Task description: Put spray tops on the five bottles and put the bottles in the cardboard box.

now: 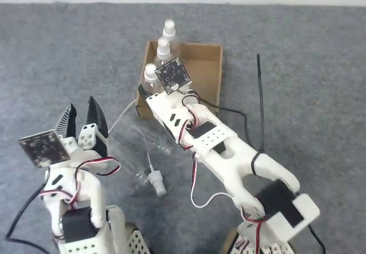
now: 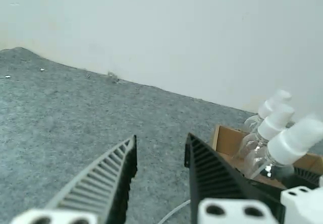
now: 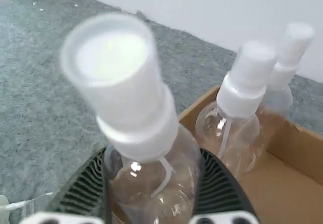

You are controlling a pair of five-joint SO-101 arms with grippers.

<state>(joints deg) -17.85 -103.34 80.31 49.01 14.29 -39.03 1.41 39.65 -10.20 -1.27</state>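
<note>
Pinched between the pads of the right end effector (image 3: 154,196): a clear plastic bottle with a white spray top (image 3: 131,108), upright at the near left corner of the brown cardboard box (image 1: 209,74). Cannot tell whether set inside the wall or hanging above the rim. Just beyond it along the left wall, a second capped bottle (image 1: 163,49), then a third capped bottle (image 1: 169,30) farthest. Left end effector (image 1: 83,108) partly open and holding nothing, near left on the grey felt-covered table (image 1: 46,54). Between the arms, seemingly two uncapped clear bottles (image 1: 137,145) lying on their sides, with a loose white spray top (image 1: 156,181) and its thin tube just on the near side.

Likely trouble: letting go with the base on the rim, tipping the bottle out onto the table or in against its neighbour. Tall, light and narrow-footed, so probably easy to topple; one nudge enough to fell the row. Also a risk in backing out low: sweeping the lying bottles, round and apt to roll.

Room: little at the left wall, close beside the second capped bottle; plenty in the bare right half of the box. Open table far left and right of the box, apart from a black cable (image 1: 260,94) there. Crowded between the arms.
</note>
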